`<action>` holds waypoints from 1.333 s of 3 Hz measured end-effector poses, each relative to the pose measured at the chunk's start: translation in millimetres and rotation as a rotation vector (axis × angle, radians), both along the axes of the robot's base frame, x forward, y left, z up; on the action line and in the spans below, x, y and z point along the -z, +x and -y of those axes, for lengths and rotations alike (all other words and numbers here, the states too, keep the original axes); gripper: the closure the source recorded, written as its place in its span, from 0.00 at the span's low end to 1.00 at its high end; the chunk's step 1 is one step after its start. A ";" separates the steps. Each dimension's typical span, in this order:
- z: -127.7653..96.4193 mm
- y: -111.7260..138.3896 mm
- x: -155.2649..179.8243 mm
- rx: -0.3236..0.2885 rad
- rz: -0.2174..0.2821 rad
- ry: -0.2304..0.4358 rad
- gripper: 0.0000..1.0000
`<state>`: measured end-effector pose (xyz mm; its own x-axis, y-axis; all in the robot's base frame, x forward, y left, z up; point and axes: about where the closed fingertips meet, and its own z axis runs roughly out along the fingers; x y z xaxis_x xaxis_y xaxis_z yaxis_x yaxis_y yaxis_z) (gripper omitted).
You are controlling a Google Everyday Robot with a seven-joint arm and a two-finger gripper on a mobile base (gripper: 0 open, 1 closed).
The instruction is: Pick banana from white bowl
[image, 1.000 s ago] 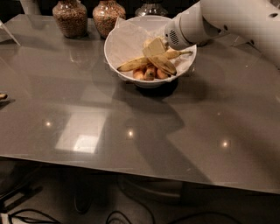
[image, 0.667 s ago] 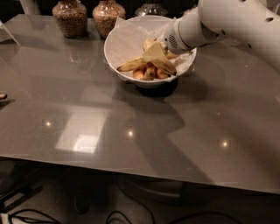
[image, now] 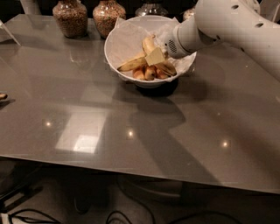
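The white bowl (image: 118, 41), lined with crumpled white paper, stands at the back middle of the grey table. The thick curved banana (image: 148, 43) lies inside it, its upper end pointing up toward the far rim. A longer, thinner banana (image: 131, 64) lies along the front left of the bowl, with small orange-brown fruits (image: 146, 73) below it. My gripper (image: 156, 57) reaches in from the right on the white arm (image: 227, 24). It sits down in the bowl against the lower part of the thick banana and hides that part.
Two glass jars of brown grains (image: 70, 17) (image: 109, 15) stand behind the bowl at the left, and more jars (image: 151, 8) behind it. A small dark object (image: 2, 96) lies at the table's left edge. The grey table (image: 131, 131) stretches toward the front.
The wrist has shifted slightly left and down into the bowl. The bananas and the bowl stay where they were.
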<state>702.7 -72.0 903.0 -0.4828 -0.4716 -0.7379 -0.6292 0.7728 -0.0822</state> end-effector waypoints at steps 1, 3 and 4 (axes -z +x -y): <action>-0.9 6.4 -3.6 -0.002 0.011 -0.006 0.83; -3.6 -6.1 -33.8 -0.031 0.083 -0.002 1.00; 0.7 -29.1 -66.5 -0.052 0.159 0.006 1.00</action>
